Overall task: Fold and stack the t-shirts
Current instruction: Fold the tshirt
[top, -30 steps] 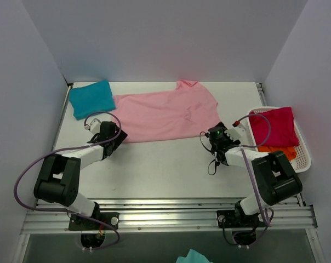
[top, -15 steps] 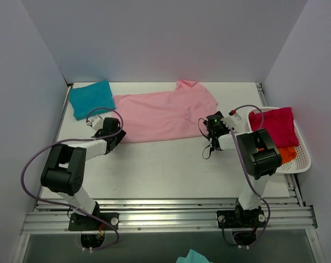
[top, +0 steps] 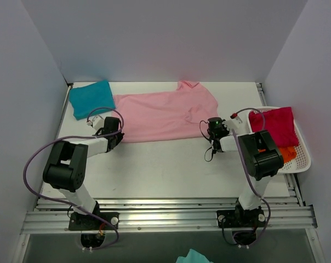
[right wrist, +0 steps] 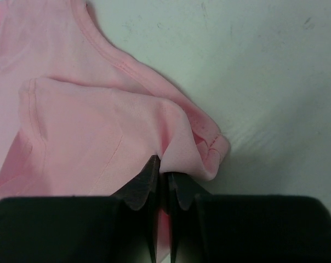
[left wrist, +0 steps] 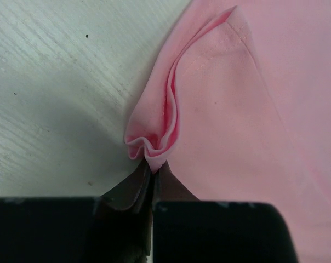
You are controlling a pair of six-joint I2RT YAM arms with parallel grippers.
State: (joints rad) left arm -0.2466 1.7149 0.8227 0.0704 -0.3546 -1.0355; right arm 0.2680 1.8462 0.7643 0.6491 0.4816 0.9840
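The large light pink t-shirt [top: 160,115] lies spread across the back of the table. My left gripper [top: 115,133] is shut on its near left corner, and the cloth bunches into a fold [left wrist: 154,143] just ahead of the tips. At the near right corner my right gripper [top: 213,128] is shut on the pink hem, which puckers [right wrist: 193,150] over the closed fingers. A folded teal-blue t-shirt [top: 91,98] rests at the back left. The magenta-red t-shirt [top: 272,127] lies over the orange one [top: 283,152] in the basket.
A white basket [top: 303,156] stands at the table's right edge, close beside the right arm. White walls close in the left, back and right sides. A metal rail [top: 165,211] runs along the near edge.
Both grippers moved forward onto the pink t-shirt's near corners and went from open to shut, pinching the cloth.
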